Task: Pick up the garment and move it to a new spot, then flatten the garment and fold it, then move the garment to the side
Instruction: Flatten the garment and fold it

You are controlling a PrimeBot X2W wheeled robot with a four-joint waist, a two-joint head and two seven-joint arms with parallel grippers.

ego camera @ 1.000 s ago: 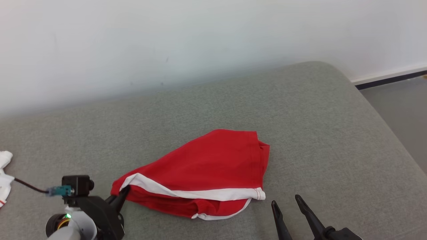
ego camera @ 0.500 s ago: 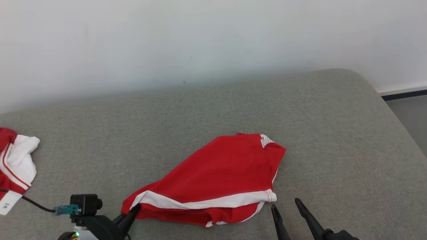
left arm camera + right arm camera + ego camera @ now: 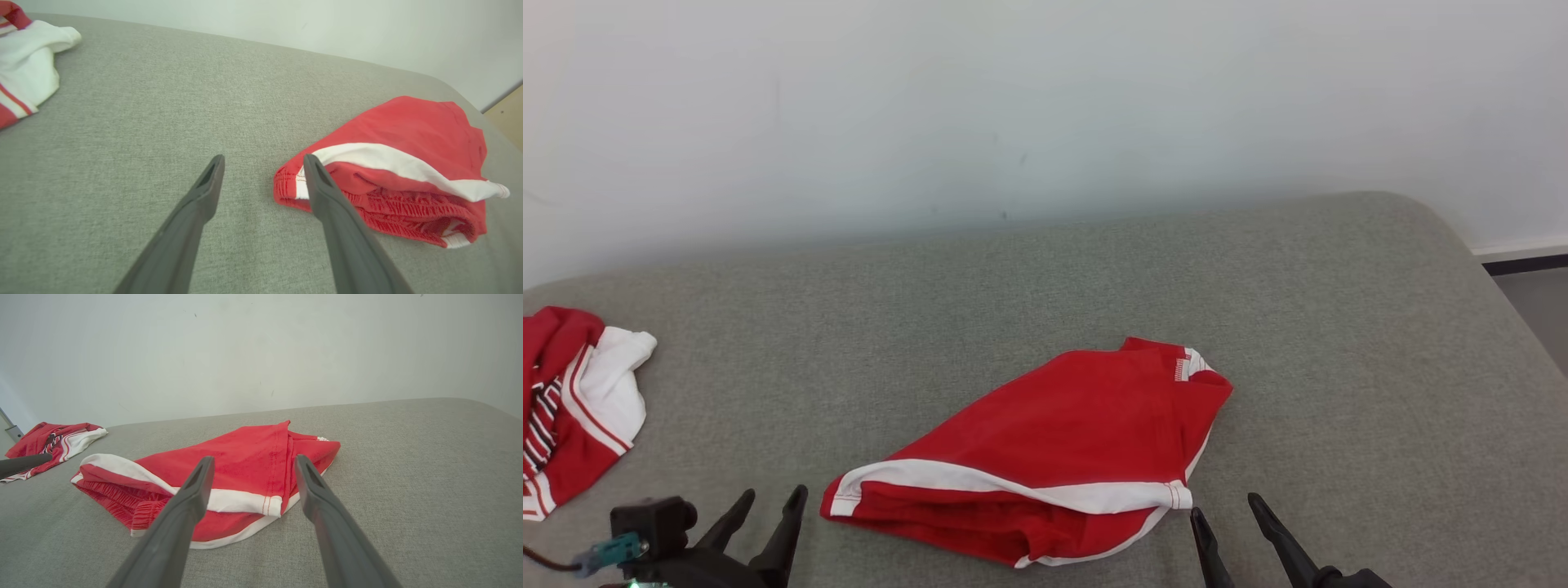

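Note:
The garment, red shorts with a white band, lies folded on the grey cushion. It also appears in the left wrist view and the right wrist view. My left gripper stands open just left of its waistband corner, holding nothing; in the left wrist view the left gripper has its right finger beside the hem. My right gripper is open just right of the shorts' near corner. In the right wrist view the right gripper points at the white band.
A second red and white garment lies bunched at the cushion's far left edge, seen too in the right wrist view. The white wall runs behind. The cushion's rounded right edge drops to the floor.
My left gripper has opened and let go of the garment's corner, which now rests on the cushion. The head camera has shifted, bringing the second garment into view.

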